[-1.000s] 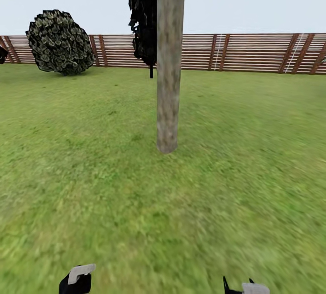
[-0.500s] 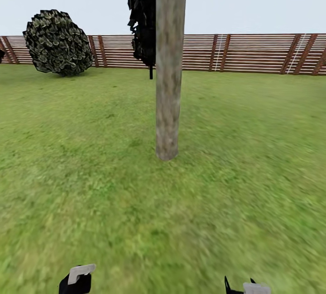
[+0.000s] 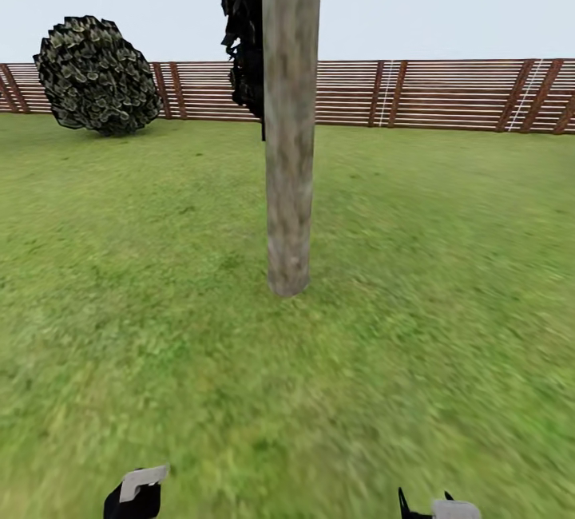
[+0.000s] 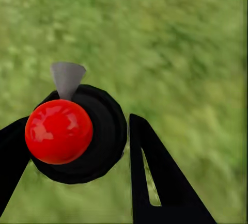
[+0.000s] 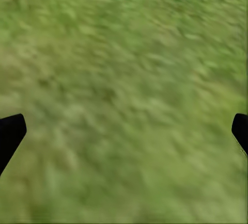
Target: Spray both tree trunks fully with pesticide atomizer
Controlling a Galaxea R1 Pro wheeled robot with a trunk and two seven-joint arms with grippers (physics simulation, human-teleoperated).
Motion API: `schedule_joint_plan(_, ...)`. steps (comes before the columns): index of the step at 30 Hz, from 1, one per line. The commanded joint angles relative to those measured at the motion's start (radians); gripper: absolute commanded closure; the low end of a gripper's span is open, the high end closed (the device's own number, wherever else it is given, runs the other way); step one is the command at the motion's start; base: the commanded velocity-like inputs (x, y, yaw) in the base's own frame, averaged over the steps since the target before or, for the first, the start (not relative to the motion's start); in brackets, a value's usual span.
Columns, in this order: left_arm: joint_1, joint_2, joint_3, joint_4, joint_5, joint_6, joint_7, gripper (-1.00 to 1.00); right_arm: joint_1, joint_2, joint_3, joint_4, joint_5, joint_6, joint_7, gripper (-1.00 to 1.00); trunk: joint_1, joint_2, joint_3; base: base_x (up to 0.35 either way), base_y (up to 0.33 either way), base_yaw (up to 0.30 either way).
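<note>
Tree trunk (image 3: 288,128) seen larger, lower than 1 s back: base driven closer. Left pincer (image 4: 77,146) clenched on pesticide atomizer (image 4: 72,131); right pincer (image 5: 124,131) released over floor (image 3: 447,279). No pesticide noted on bark; spraying judged next

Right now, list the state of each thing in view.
Left hand: shut on the atomizer, above grass.
Atomizer: gripped, grey nozzle pointing away from the hand.
Right hand: open, empty.
Trunk: upright, bark bare, no white specks visible.
</note>
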Motion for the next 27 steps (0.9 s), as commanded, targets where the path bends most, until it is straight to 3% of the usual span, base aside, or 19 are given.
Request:
schedule_joint_plan(1, -0.001, 0.000, -0.001, 0.001, 0.005, -0.003, 0.001, 1.00, -0.001, 0.000, -0.003, 0.001, 0.001, -0.003, 0.000, -1.00, 0.000, 0.000, -0.001, 0.329, -0.049, 0.000)
schedule_joint_plan(13, 0.000, 0.001, -0.001, 0.001, 0.005, -0.003, 0.001, 1.00, -0.001, -0.001, -0.003, 0.000, 0.001, -0.003, 0.000, -1.00, 0.000, 0.000, -0.001, 0.329, -0.006, 0.000)
schedule_joint_plan(20, -0.024, 0.007, -0.016, -0.022, 0.001, -0.012, -0.006, 1.00, 0.001, 0.004, -0.002, -0.005, -0.001, -0.006, 0.001, -1.00, 0.000, 0.000, -0.001, 0.031, 0.000, 0.000)
schedule_joint_plan(27, -0.064, 0.009, -0.013, -0.060, -0.001, -0.011, -0.006, 1.00, 0.001, 0.042, -0.003, -0.013, -0.001, -0.006, 0.001, -1.00, 0.000, 0.000, -0.001, 0.000, 0.000, 0.000)
